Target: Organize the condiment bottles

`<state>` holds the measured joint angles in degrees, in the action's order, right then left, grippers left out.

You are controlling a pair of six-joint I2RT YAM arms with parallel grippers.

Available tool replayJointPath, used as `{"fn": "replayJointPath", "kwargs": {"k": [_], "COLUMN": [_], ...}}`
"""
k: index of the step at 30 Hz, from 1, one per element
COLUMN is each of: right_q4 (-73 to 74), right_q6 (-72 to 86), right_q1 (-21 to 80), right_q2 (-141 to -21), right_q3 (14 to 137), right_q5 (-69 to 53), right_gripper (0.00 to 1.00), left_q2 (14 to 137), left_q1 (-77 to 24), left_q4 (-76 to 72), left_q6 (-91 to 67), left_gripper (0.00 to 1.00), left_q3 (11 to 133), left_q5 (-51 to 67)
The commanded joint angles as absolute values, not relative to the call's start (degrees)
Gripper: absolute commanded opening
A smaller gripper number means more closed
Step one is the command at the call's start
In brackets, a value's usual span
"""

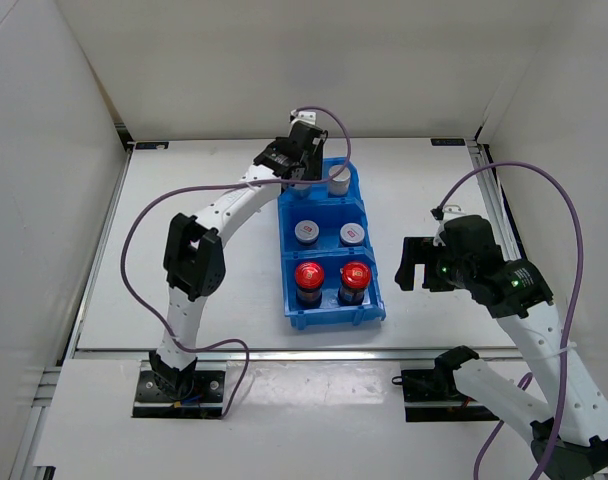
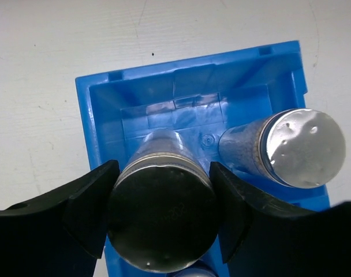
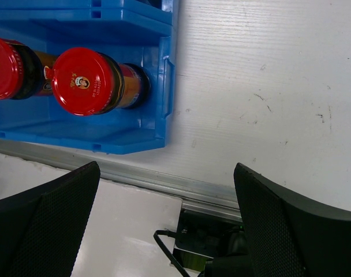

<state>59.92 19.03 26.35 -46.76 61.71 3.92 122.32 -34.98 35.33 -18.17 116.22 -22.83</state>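
The left tool [image 2: 164,171] is opening around a grey-capped bottle [image 2: 164,225], a finger at each side of its cap. The bottle is in the left of the blue bin's [image 1: 329,318] far compartment. Whether it rests on the bin floor cannot be told. A second grey-capped bottle [image 2: 302,147] stands just beside it, to the right. White-lidded bottles [image 1: 306,233] fill the bin's middle compartment and red-capped bottles [image 1: 310,274] its near one. The right tool [image 3: 167,167] hangs over the counter [image 1: 204,230] right of the bin, fingers wide apart.
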Motion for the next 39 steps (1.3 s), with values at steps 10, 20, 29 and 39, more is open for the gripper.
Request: {"fn": "replayJointPath", "kwargs": {"k": [10, 20, 29, 39], "right_q4": [58.27, 60.55, 63.80, 63.82], "right_q6": [19.07, 20.74, 20.75, 23.73], "right_q1": [26.63, 26.63, 26.63, 26.63], "right_q2": [-46.05, -44.74, -39.29, -40.25], "right_q3": [61.79, 63.02, 68.90, 66.01], "right_q5": [3.87, 7.12, 11.51, 22.32], "right_gripper": [1.00, 1.00, 1.00, 1.00], "left_q2": [119.98, 90.83, 42.05, 0.28], "left_q1": [-32.78, -33.93, -34.45, -35.60], "left_q4": [32.61, 33.31, 30.58, 28.22], "left_q6": [-21.53, -13.01, -8.36, -5.71], "left_gripper": [0.92, 1.00, 1.00, 1.00], "left_q3": [111.88, 98.33, 53.84, 34.20], "left_q5": [-20.04, -33.12, -33.32, -34.16]}}
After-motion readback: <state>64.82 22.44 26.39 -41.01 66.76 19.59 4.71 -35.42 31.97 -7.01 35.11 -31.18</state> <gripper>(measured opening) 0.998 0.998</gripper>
